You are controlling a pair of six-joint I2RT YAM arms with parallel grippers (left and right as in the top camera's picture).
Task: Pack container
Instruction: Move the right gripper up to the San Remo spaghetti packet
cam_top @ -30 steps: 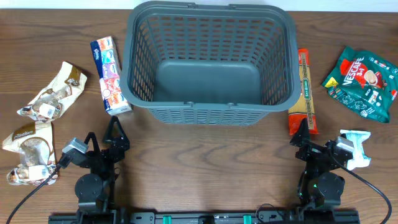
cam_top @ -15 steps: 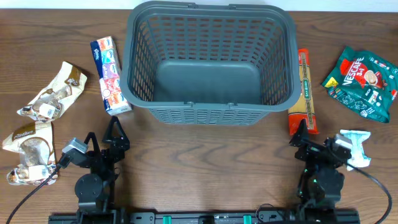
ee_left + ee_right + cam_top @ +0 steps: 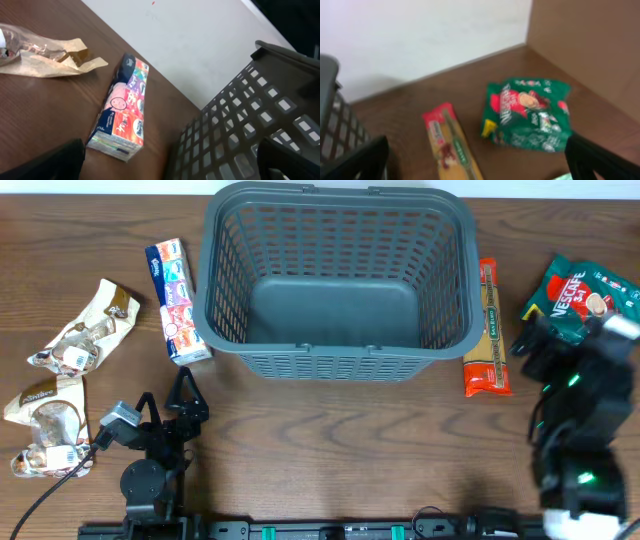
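**Both grippers wide open and empty; the container stands at the far middle of the surface.**

The dark grey container (image 3: 335, 312) stands upright at the far middle of the wooden surface (image 3: 330, 440), and its flat bottom is fully visible. The left gripper (image 3: 188, 398) hovers above the surface near the front edge, left of the container, with its jaws wide apart and holding nothing. Its wrist view shows a colourful tissue pack (image 3: 122, 110) lying just beside the container's left wall. Two crumpled beige packets (image 3: 85, 330) lie further to the left. The right gripper (image 3: 475, 150) is blurred in the overhead view. It hangs at the right side near the green Nescafé pouch (image 3: 527, 117), its jaws also fully apart with nothing between them. A long red-orange packet (image 3: 489, 328) lies just beside the container's right wall, between it and the pouch.
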